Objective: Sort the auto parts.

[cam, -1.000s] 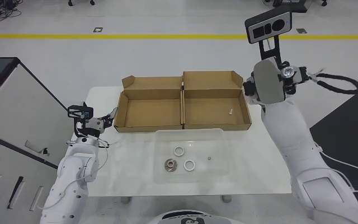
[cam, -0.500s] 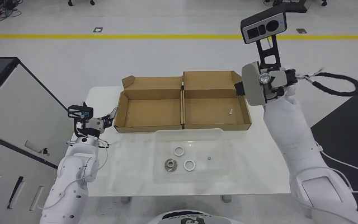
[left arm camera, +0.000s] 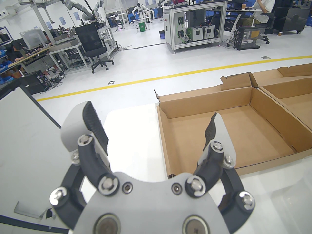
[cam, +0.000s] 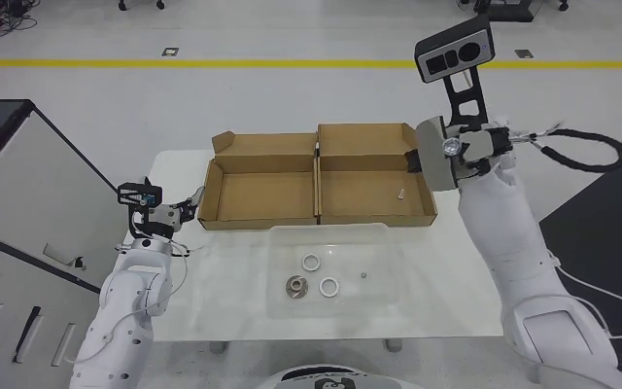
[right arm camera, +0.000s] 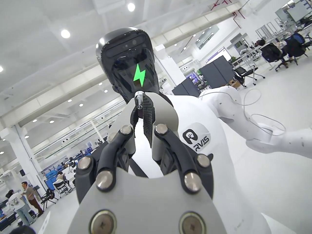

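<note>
My right gripper (cam: pixel 452 147) (right arm camera: pixel 140 98) is raised above the right end of the right cardboard box (cam: pixel 364 202), pointing up, shut on a small threaded metal bolt (right arm camera: pixel 139 97). Another small pale bolt (cam: pixel 399 192) lies inside that box. The left cardboard box (cam: pixel 260 194) (left arm camera: pixel 231 132) holds nothing. In front of the boxes a clear tray (cam: pixel 384 295) contains two white rings (cam: pixel 311 262) (cam: pixel 329 288), a round metal flanged part (cam: pixel 295 285) and a tiny screw (cam: pixel 362 274). My left gripper (cam: pixel 190 206) (left arm camera: pixel 151 122) is open, held well above the table's left edge beside the left box.
The white table (cam: pixel 457 292) has bare room to the right of the tray and at its left end. A grey slanted panel (cam: pixel 39 185) stands off the table's left side. A dark camera unit on a stalk (cam: pixel 452 49) rises behind the right arm.
My right arm has swung left and turned at the wrist, bringing the bolt closer to the right box's end. The left arm and the tray's parts are as before.
</note>
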Tool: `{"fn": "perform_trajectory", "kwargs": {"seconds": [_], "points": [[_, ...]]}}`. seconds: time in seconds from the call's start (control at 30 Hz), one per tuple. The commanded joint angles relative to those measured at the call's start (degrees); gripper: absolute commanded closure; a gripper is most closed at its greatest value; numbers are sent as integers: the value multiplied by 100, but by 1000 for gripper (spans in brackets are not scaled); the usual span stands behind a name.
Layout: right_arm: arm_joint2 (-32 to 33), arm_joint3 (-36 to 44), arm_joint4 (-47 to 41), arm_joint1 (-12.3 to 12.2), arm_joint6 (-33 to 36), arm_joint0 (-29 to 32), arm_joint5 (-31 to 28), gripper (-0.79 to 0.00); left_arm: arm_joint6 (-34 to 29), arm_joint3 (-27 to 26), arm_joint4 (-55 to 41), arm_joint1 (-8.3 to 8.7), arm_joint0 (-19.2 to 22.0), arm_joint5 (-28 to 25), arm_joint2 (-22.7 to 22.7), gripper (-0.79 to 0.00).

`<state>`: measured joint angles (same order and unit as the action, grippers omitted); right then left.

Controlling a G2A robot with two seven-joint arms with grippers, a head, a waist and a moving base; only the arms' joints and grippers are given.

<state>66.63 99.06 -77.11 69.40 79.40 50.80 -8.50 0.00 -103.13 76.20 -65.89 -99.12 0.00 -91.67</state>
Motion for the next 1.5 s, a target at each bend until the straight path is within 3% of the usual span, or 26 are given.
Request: {"fn": "perform_trajectory", "kwargs": {"seconds": [0.0,0.93,1.07,1.23,1.47], "points": [[19,-10,-150,17,0,24,-2,0,0,0,0,0,0,0,0,-785],[69,-12,-270,65,106,53,71,0,0,0,0,0,0,0,0,-785],[361,-67,611,-23,-252,122,416,0,0,0,0,0,0,0,0,-785],[1210,-242,1938,-245,-205,294,994,0,0,0,0,0,0,0,0,-785],[2070,-407,3850,-517,-144,438,1275,0,0,0,0,0,0,0,0,-785]]}}
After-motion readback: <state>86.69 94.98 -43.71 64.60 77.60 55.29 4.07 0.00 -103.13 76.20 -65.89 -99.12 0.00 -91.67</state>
